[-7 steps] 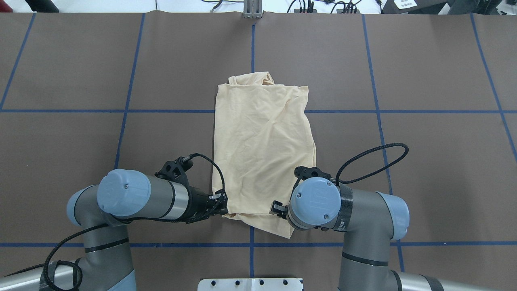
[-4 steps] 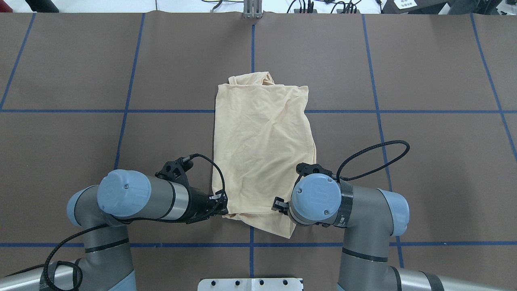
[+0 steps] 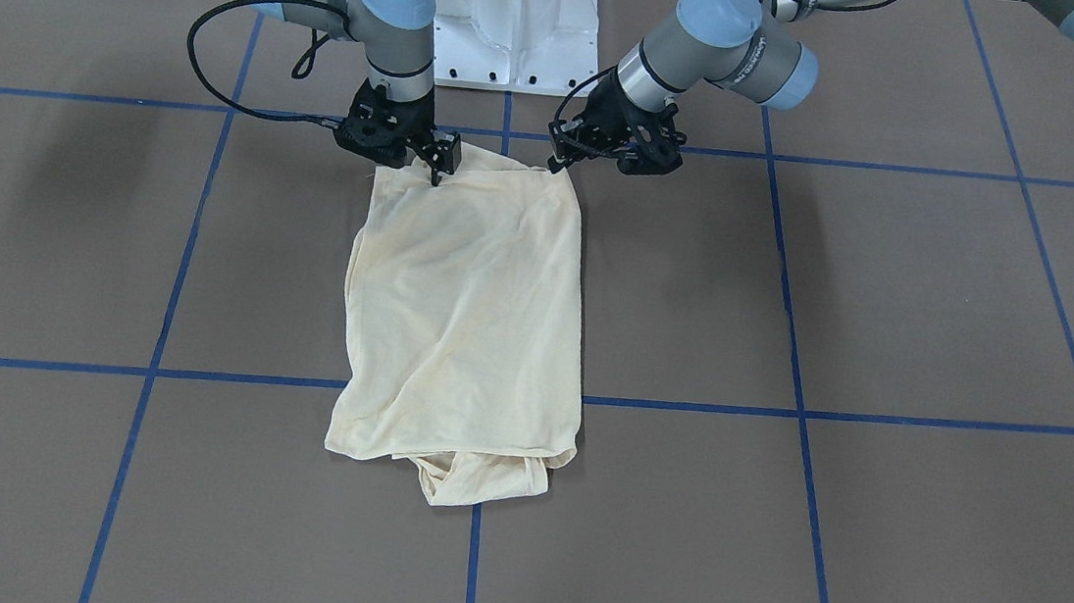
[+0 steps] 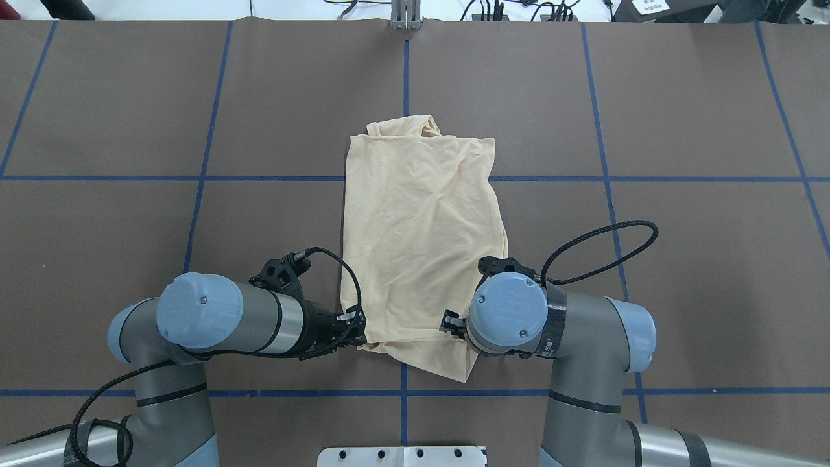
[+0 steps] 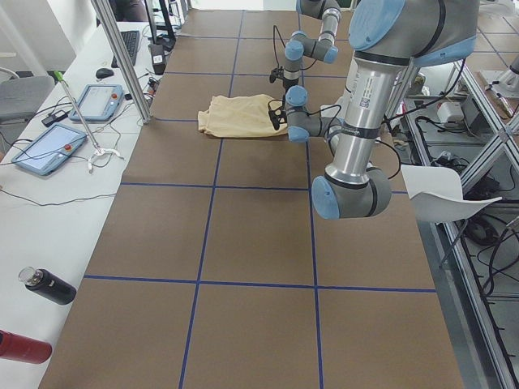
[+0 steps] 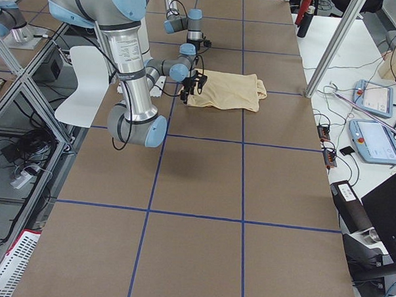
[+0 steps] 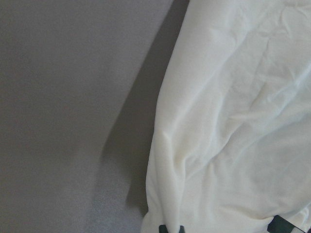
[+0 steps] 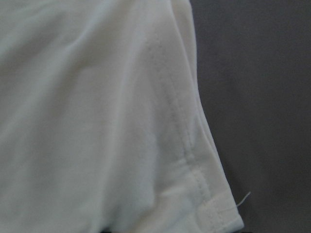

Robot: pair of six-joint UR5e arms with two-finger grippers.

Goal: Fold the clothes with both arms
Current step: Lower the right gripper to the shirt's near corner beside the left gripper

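**Right arm creeps forward along the shirt's hem; left arm holds**

The shirt (image 4: 421, 240) lies on the counter (image 4: 648, 130) near its middle, folded into a long, narrow, wrinkled strip running away from the robot. No print shows. A bunched fold sticks out at the far end, and the near right corner hangs toward the blue tape line (image 4: 259, 393).

Both arms sit at the near end, one on each corner. The left end effector (image 4: 355, 327) is at the near left corner, touching the cloth's edge. In the left wrist view only dark bits of it peek out at the bottom, with cloth across the rest, so I cannot tell whether it is apart or clamped. That view shows the shirt's edge casting a shadow on the counter beside it.

The right end effector (image 4: 450, 322) is on the near hem, just inside the right corner. In the front-facing view one black fingertip (image 3: 436, 172) points down onto the cloth. Its wrist view is filled with fabric and a stitched hem, and the jaws' state cannot be read there either.

Against a second ago, the change is small and all on the right — the right arm (image 4: 583, 324) has slid its wrist a little farther from the robot, the end effector has gone with it, and its cable (image 4: 622, 223) now loops slightly farther out. The left arm (image 4: 220, 318) has not moved, and the shirt's outline is the same.
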